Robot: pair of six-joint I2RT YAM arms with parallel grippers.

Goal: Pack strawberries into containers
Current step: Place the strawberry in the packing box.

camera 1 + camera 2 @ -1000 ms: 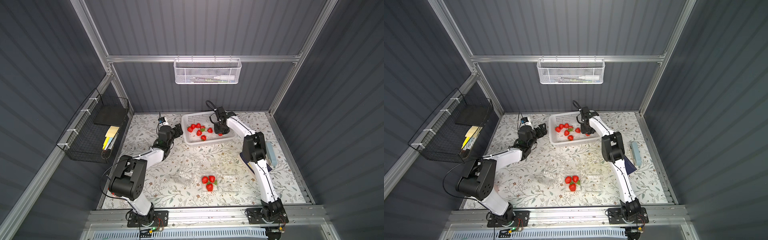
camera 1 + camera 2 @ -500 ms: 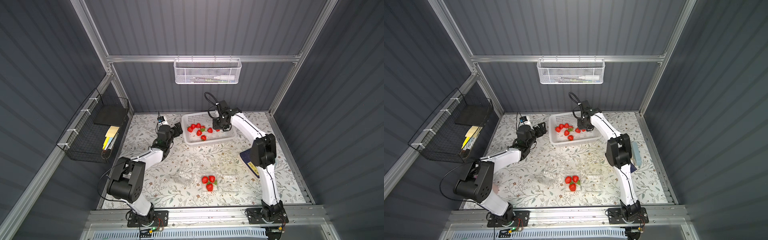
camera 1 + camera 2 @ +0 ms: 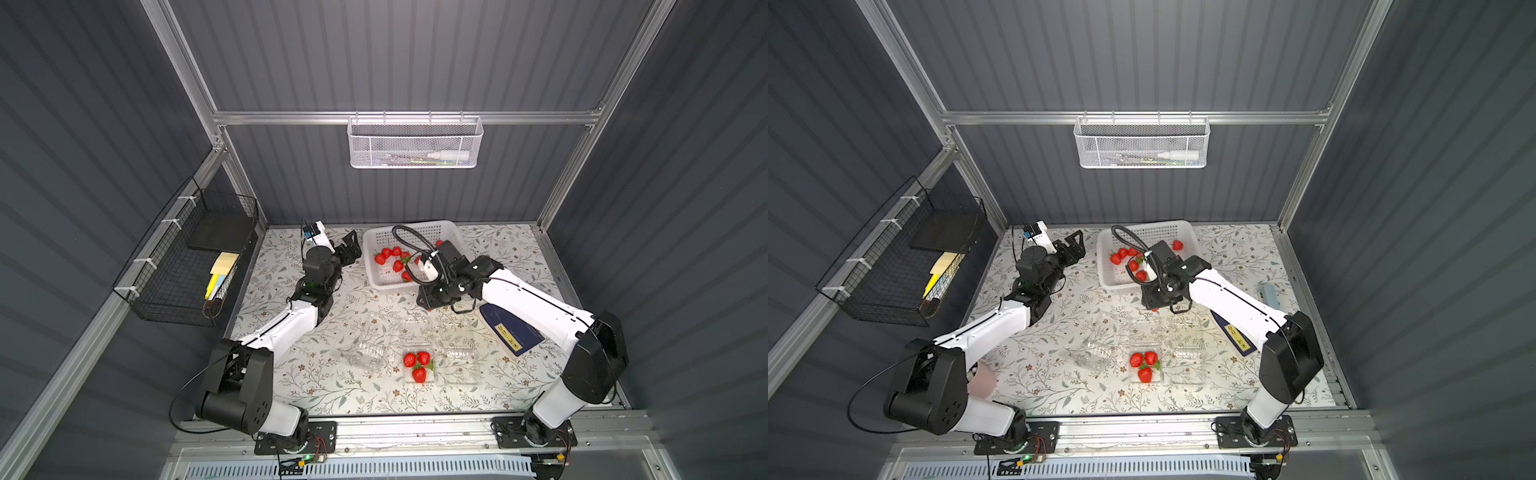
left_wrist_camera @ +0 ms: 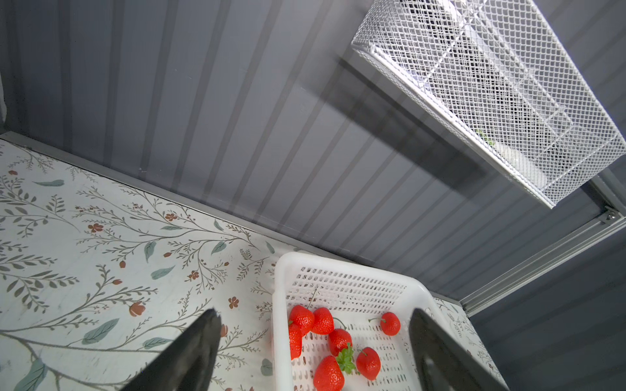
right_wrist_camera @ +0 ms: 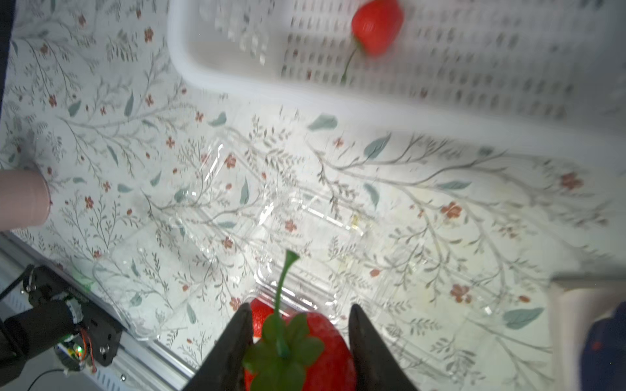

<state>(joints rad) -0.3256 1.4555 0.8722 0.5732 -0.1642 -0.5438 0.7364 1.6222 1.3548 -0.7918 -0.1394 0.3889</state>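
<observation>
Right gripper (image 5: 299, 325): clenched on one strawberry (image 5: 327, 345), now lifted out of the white basket (image 3: 419, 227), probably bound for your clear boxes (image 3: 459, 361), lower centre. Left gripper (image 4: 314, 314): released, empty.

Left arm (image 3: 286, 322), right arm (image 3: 532, 301): white link shells, bulky black joints. Left pincer (image 3: 349, 248), right pincer (image 5: 300, 315): black, wedge-shaped fingers. Black looped cable (image 3: 395, 237) at right wrist. Black base plates (image 3: 296, 435), lower frame, screws, red wires.
</observation>
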